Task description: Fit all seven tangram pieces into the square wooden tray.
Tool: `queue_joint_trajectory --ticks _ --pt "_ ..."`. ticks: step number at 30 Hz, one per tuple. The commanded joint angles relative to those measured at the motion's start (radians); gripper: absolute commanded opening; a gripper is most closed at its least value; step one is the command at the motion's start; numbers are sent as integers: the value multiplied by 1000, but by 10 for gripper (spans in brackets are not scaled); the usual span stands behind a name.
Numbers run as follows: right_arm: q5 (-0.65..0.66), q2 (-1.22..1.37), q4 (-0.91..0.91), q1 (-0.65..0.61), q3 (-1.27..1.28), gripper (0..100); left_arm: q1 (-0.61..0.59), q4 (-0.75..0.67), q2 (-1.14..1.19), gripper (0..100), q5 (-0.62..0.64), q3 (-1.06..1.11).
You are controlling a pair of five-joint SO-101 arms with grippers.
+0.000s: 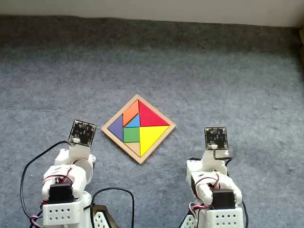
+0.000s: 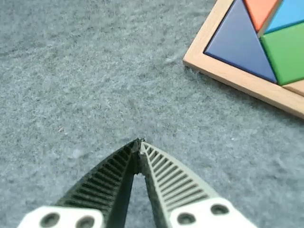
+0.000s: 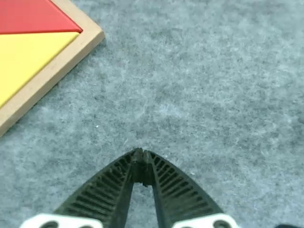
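The square wooden tray [image 1: 158, 145] lies corner-on in the middle of the grey carpet. In it sit red [image 1: 151, 116], yellow [image 1: 149, 135], orange [image 1: 130, 115], light blue [image 1: 134, 122], purple [image 1: 115, 127] and green [image 1: 131, 135] pieces. A tan patch [image 1: 134, 148] fills its near corner; I cannot tell whether it is a piece or bare wood. My left gripper [image 2: 140, 142] is shut with nothing in it, over carpet short of the tray's purple corner [image 2: 237, 42]. My right gripper [image 3: 138, 152] is shut and holds nothing, over carpet off the tray's red and yellow corner [image 3: 57, 76].
Both arm bases stand at the near edge, the left arm [image 1: 78, 142] and the right arm [image 1: 215, 142] on either side of the tray. A black cable [image 1: 114, 190] loops beside the left base. Open carpet surrounds the tray.
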Motion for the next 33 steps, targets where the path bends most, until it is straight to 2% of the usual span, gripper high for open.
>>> queue_joint_trajectory --ticks 1,21,26,33 --pt "-5 -8 7 -10 124 5 -7 72 -25 7 2 19" --pt "-5 -8 7 -10 124 5 -4 81 -19 6 5 19" --pt "-5 -8 7 -10 124 5 -2 138 -25 7 5 19" --pt "-5 -8 8 -10 124 5 -2 138 -25 7 3 19"
